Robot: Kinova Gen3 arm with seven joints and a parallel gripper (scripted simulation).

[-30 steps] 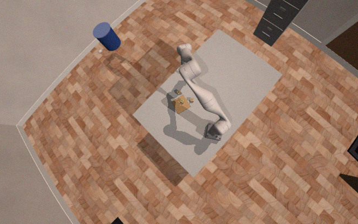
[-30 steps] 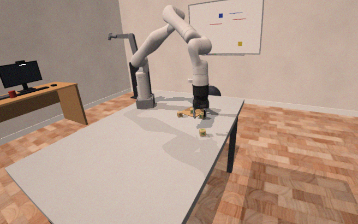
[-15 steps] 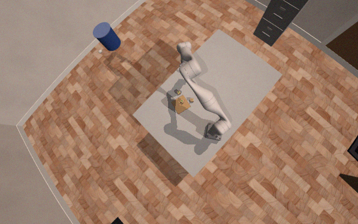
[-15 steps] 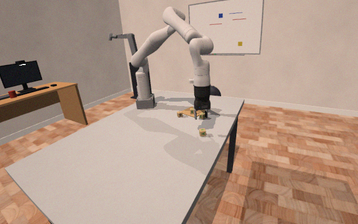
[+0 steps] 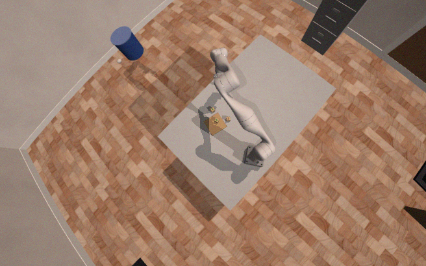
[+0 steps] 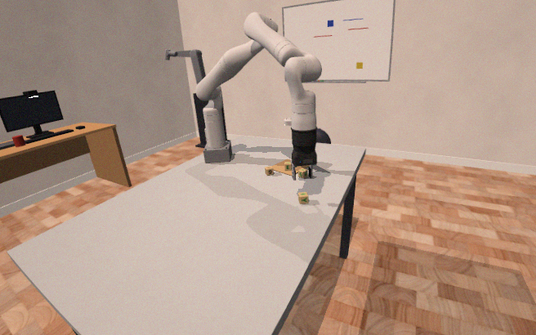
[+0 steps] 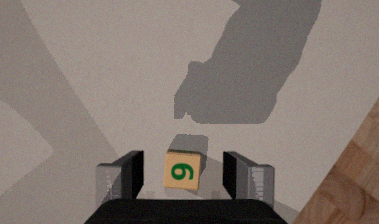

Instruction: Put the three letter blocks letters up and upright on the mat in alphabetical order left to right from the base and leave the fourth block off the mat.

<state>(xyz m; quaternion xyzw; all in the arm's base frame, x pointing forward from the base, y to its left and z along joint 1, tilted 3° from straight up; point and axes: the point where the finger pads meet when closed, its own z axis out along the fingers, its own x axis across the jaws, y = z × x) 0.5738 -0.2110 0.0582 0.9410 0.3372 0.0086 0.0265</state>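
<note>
My gripper [image 7: 183, 168] [image 6: 302, 176] is open and points straight down, low over the table. A wooden block [image 7: 181, 172] [image 6: 302, 171] with a green figure like a 6 or 9 on top lies on the table between the fingers, with a gap on each side. It is off the brown mat [image 6: 279, 167] [image 5: 215, 129], well apart from it, near the table's edge. One block [image 6: 288, 165] [image 5: 215, 120] lies on the mat. Another block [image 6: 269, 171] lies off the mat on its other side. A further block [image 6: 303, 198] lies just beside the mat's corner.
The grey table [image 6: 178, 233] [image 5: 274, 82] has its edge close to the gripper; wooden floor [image 7: 350, 185] shows past it in the wrist view. The arm's base [image 6: 216, 154] [image 5: 256, 155] stands at the table's far end. A desk with a monitor [image 6: 29, 109] stands apart.
</note>
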